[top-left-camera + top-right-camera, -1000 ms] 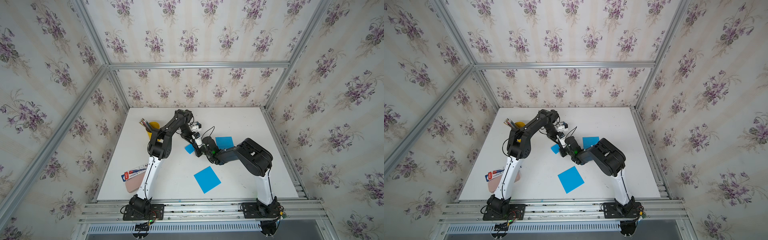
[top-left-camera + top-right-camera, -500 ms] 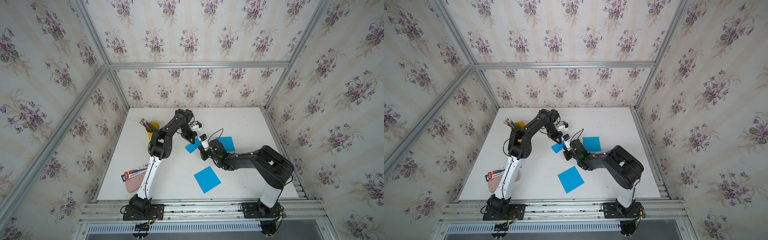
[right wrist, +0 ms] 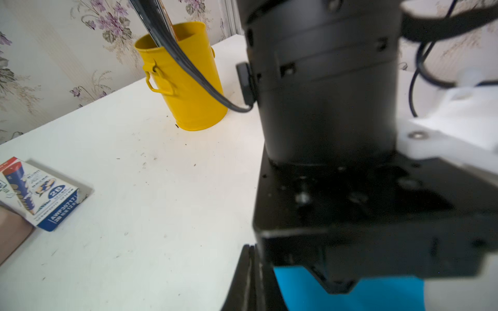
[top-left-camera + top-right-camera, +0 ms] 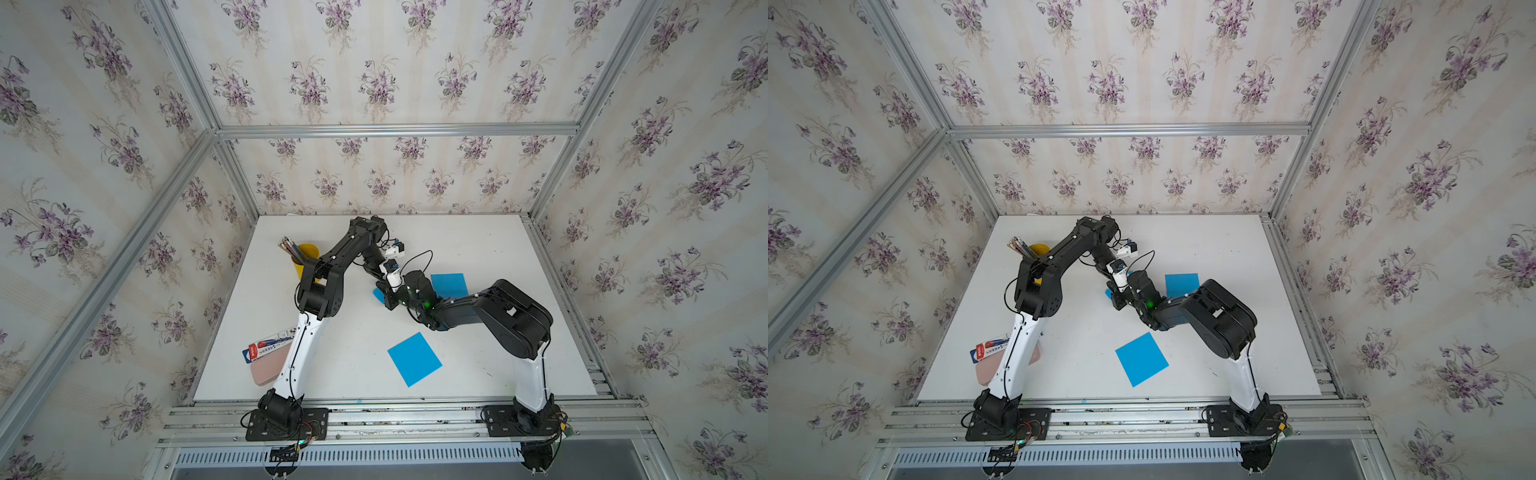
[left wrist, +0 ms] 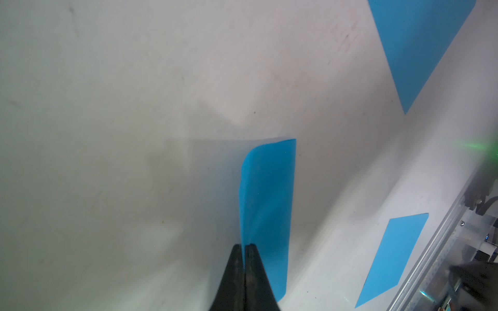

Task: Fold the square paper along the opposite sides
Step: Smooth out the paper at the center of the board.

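My left jaws are pinched shut on an edge of the square paper (image 5: 265, 204), curling it up off the white surface (image 4: 353, 365). My right jaws are closed just beside it; whether they grip it, I cannot tell. Flowered walls (image 4: 395, 83) all round.

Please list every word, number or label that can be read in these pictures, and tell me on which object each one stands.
"2B": in a blue oval on the top face of the pencil box, right wrist view.
"AWP30717": on the blue side edge of the same box.
Other print on that box: too blurred to read; in both top views, too small.
No other text is legible.
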You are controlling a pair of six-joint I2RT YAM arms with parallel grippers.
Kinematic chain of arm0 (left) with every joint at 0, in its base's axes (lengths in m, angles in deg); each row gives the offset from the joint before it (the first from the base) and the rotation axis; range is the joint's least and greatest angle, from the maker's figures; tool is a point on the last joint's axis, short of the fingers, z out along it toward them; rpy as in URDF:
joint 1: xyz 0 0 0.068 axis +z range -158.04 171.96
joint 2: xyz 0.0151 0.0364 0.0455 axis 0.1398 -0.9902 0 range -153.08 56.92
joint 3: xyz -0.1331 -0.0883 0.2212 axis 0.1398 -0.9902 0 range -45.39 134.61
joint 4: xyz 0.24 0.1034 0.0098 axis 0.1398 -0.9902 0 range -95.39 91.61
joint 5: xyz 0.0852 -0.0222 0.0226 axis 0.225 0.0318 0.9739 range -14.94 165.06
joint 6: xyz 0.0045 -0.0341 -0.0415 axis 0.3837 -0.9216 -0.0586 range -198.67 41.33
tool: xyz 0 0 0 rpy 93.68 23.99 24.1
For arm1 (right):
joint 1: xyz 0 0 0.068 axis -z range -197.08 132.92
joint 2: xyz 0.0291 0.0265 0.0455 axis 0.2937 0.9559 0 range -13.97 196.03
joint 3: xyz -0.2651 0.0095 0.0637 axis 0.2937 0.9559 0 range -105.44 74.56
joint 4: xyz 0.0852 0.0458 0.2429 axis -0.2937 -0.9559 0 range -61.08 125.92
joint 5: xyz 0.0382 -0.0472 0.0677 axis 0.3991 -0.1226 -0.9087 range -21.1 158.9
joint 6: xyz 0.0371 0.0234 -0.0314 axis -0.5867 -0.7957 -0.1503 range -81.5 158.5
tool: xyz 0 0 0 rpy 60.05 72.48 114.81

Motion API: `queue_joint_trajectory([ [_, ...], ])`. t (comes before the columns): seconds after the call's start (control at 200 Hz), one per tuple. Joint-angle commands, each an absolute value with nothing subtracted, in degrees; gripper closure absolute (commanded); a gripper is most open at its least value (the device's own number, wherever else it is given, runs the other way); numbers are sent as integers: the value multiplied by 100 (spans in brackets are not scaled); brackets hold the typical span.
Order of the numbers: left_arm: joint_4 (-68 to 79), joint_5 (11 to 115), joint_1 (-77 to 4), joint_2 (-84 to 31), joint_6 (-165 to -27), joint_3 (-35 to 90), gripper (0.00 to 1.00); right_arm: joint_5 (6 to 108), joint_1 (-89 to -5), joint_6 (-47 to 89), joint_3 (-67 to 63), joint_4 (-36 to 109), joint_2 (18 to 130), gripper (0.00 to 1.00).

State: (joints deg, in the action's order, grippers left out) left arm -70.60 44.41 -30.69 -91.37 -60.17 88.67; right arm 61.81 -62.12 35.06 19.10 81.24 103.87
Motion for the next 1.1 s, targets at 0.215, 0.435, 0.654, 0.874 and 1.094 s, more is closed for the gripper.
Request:
queue_joint_trajectory([
  [0.215, -7134, 4668, -3141, -9315, -6004, 8870, 93, 6213, -6218, 3428, 1844, 7590, 10752, 100],
  [0.435, -7169, 4856, -3142, -9425, -5999, 8880, 93, 6330, -6278, 3473, 2174, 7631, 10690, 100],
  [0.654, -7187, 4924, -3142, -9419, -5978, 8864, 93, 6354, -6423, 3461, 2578, 7649, 10550, 100],
  [0.874, -7169, 4927, -3142, -9443, -5977, 8894, 93, 6261, -6652, 3231, 2853, 7710, 10358, 100],
  [1.094, -7174, 4634, -3152, -9318, -6029, 8880, 93, 6505, -6584, 3195, 3122, 7848, 9291, 100],
])
